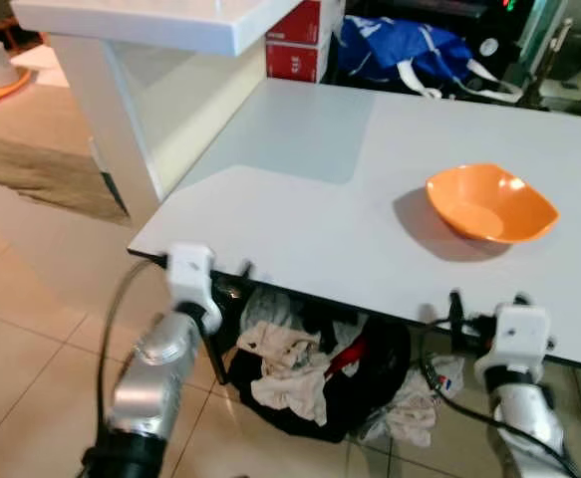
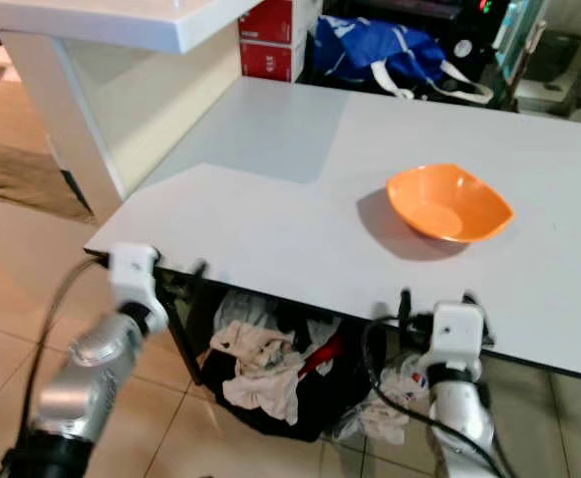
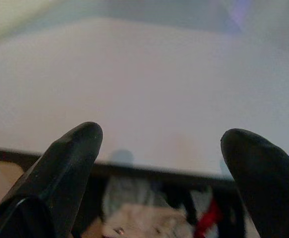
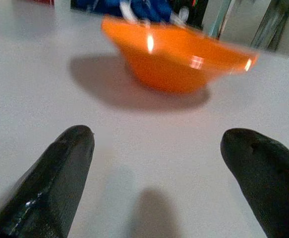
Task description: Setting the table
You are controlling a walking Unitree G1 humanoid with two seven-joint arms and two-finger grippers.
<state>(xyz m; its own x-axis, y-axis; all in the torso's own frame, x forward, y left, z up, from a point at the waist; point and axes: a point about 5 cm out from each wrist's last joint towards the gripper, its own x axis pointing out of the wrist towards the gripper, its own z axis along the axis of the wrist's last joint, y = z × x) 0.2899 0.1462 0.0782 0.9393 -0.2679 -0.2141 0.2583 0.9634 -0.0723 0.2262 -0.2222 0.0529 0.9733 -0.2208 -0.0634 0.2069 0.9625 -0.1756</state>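
While both arms sit at the near edge of the white counter [image 1: 300, 219], my left end effector [image 3: 159, 148] is spread wide, empty. Orange bowl [image 1: 491, 203] rests right of centre; right end effector [image 4: 159, 148] gapes toward it, holding nothing.

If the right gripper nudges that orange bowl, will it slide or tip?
The orange bowl looks like thin glossy plastic, so probably light and rigid. On the smooth white table it would likely slide rather than grip. Its flared rim over a smaller base suggests a push high on the wall from the open right gripper might rock it.
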